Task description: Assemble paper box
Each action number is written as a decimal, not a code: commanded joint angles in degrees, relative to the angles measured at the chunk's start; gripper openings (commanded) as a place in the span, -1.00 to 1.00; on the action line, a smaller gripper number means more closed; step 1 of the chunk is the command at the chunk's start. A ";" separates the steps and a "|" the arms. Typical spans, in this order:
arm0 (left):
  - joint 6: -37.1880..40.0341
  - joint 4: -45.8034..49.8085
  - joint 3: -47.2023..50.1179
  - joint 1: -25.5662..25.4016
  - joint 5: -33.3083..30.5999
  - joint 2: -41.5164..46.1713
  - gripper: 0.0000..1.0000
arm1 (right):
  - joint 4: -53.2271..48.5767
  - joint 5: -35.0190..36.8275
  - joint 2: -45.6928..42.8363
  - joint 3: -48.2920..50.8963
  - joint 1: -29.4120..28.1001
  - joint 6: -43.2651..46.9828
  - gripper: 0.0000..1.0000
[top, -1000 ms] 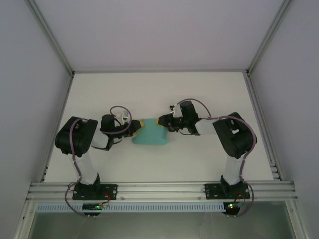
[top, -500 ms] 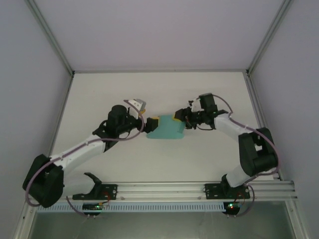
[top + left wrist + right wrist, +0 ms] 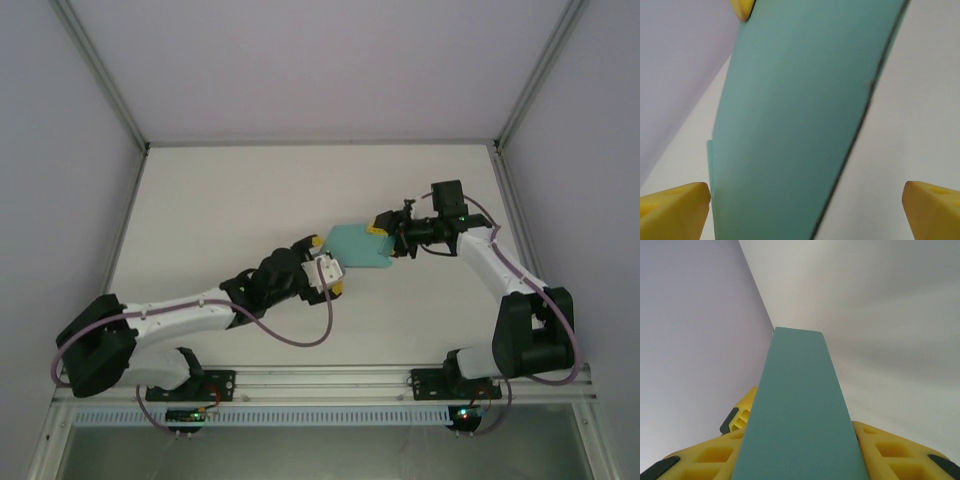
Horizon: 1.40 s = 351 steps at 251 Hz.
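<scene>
Top external: the paper box [image 3: 358, 247] is folded to a slim slab, pinched by the right gripper [image 3: 383, 224]. Just beside the box, the left gripper [image 3: 327, 265] gapes wide, empty. Closing the ends likely remains.

The table [image 3: 250, 190] is viewed from above and behind, looking down. The paper box [image 3: 358, 247] is seen at very close range by both wrist cameras, and is shared by all three views.
</scene>
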<state>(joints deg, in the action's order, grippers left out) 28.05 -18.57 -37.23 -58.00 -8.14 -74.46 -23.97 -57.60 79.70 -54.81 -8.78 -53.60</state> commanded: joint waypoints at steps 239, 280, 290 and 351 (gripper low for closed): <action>6.10 7.72 -6.24 2.06 -1.29 -0.56 -0.09 | 0.30 10.58 -1.68 -3.68 4.19 5.75 0.92; 2.03 28.24 -14.13 6.03 5.38 -1.74 -0.21 | -2.13 37.12 -5.10 -7.66 4.68 25.29 0.98; 1.74 34.18 -16.18 7.39 8.61 -2.20 -0.19 | -3.37 46.52 -6.05 -8.62 2.85 30.48 0.98; 4.54 62.07 -27.64 12.52 20.27 -11.21 -0.20 | 3.40 54.45 -7.76 -4.71 -0.30 48.65 0.99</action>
<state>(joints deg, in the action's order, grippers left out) 32.16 24.05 -59.55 -46.57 5.43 -80.47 -24.10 -9.13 72.36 -61.95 -10.00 -16.88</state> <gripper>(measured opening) 0.434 0.992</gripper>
